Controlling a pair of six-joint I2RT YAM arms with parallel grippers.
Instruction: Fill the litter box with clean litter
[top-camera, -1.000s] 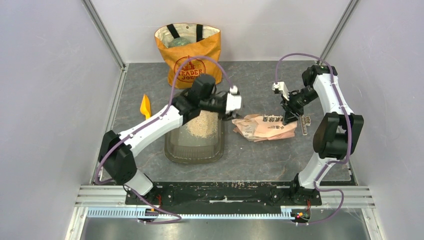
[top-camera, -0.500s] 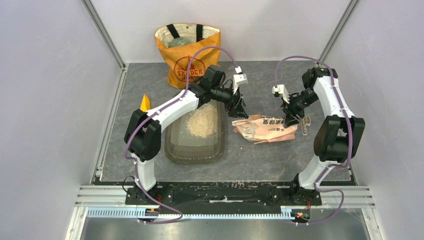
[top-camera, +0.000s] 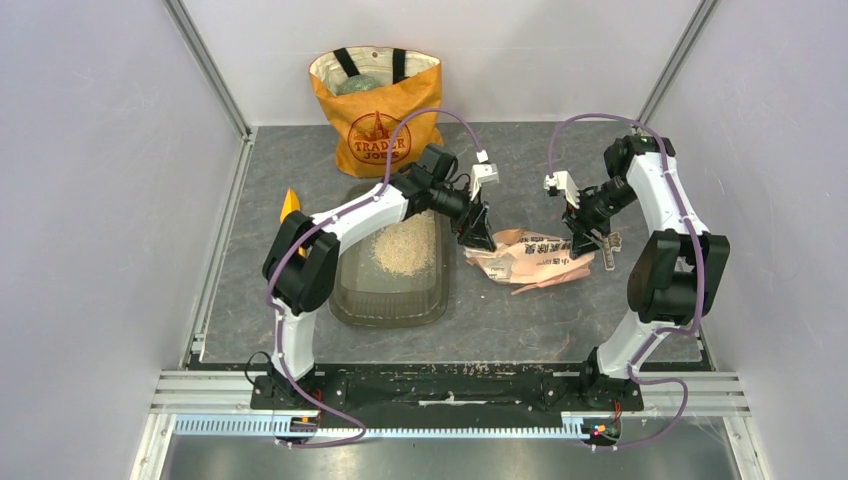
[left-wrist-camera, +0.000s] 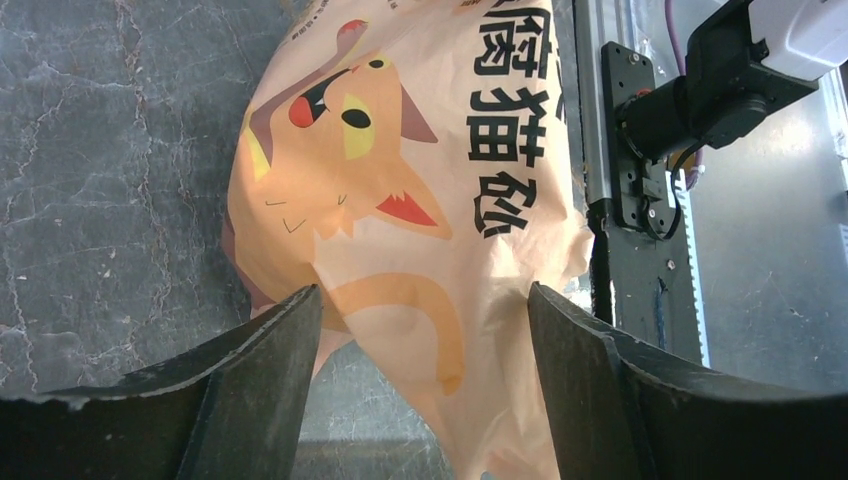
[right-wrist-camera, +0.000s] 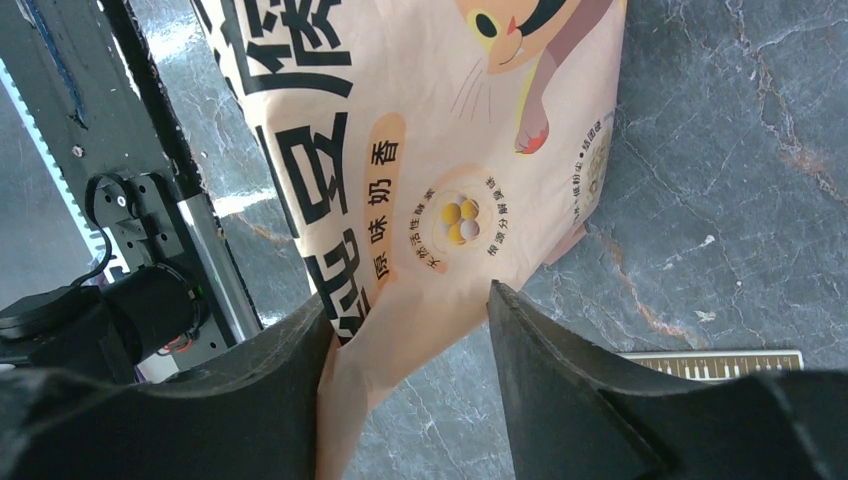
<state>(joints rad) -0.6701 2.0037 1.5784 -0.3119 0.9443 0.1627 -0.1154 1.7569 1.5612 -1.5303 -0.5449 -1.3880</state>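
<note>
The litter box (top-camera: 345, 300), a smoky translucent tray, sits left of centre with a heap of pale clean litter (top-camera: 403, 250) in its far half. To its right the crinkled pinkish-tan cat-print bag (top-camera: 530, 258) stands puffed up on the table. My left gripper (top-camera: 478, 238) (left-wrist-camera: 422, 295) stands open astride the bag's (left-wrist-camera: 400, 170) left end, its fingers (left-wrist-camera: 265, 385) clear of the paper. My right gripper (top-camera: 580, 240) (right-wrist-camera: 408, 305) is open over the bag's (right-wrist-camera: 420, 150) right corner, which brushes one finger (right-wrist-camera: 290, 370).
An orange tote bag (top-camera: 375, 100) stands at the back wall. An orange scoop (top-camera: 290, 212) lies left of the tray. A small ruler-like strip (top-camera: 608, 250) (right-wrist-camera: 710, 362) rests just right of the bag. Enclosure walls close in both sides.
Both grippers have opened. The left gripper came down toward the bag's left end. The bag stays on the table.
</note>
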